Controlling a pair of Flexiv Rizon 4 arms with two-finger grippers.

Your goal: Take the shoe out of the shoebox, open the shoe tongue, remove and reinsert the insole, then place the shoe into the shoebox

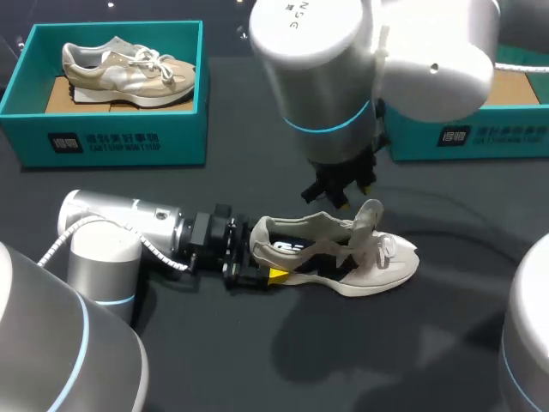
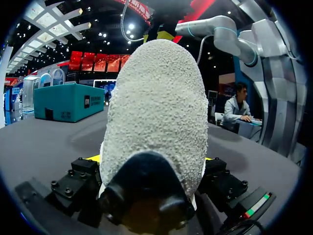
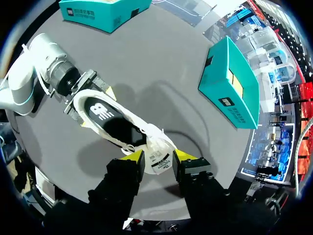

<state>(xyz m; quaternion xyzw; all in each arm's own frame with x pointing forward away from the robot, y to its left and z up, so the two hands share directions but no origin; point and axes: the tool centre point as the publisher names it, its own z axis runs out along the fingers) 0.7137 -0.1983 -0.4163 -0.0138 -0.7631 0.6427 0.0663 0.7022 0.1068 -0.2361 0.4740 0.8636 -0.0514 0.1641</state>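
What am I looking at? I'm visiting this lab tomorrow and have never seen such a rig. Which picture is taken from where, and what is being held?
These are two robot arms at a dark table. The head view looks down from above and behind. The two round pictures come from a camera on each arm's wrist. The left gripper clamps the heel of a pale shoe lying on the table. The right gripper hangs open just over the shoe's raised tongue. At the back stand two teal shoeboxes: the left box holds a second shoe, and the right box is mostly hidden by the arm.
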